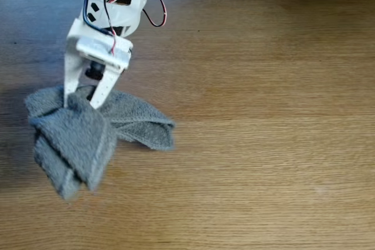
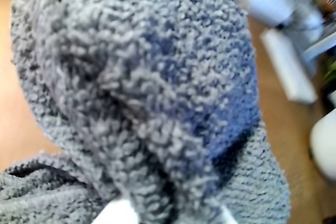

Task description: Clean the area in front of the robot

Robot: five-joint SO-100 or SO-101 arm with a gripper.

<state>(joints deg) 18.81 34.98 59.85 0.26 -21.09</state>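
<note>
1. One robot arm, white with black motor blocks, comes down from the top left of the fixed view; red and black wires loop off its right side.
2. One gripper hangs at the arm's lower end, its two white fingers pointing down and standing slightly apart, with a fold of cloth pinched between the tips.
3. One grey terry cloth lies crumpled under the gripper at the left of the fixed view. Several flaps spread out from the pinched spot: one toward the right, one large flap toward the lower left.
4. One wooden table, light oak in colour with wide grained planks, carries the cloth; the stretch to the right of the cloth is bare wood.
5. In the wrist view the same cloth bulges up close to the lens, its looped pile clear, with strips of table at the left and right edges.
6. At the upper right of the wrist view, blurred white shapes stand on the table; what they are cannot be told.
</note>
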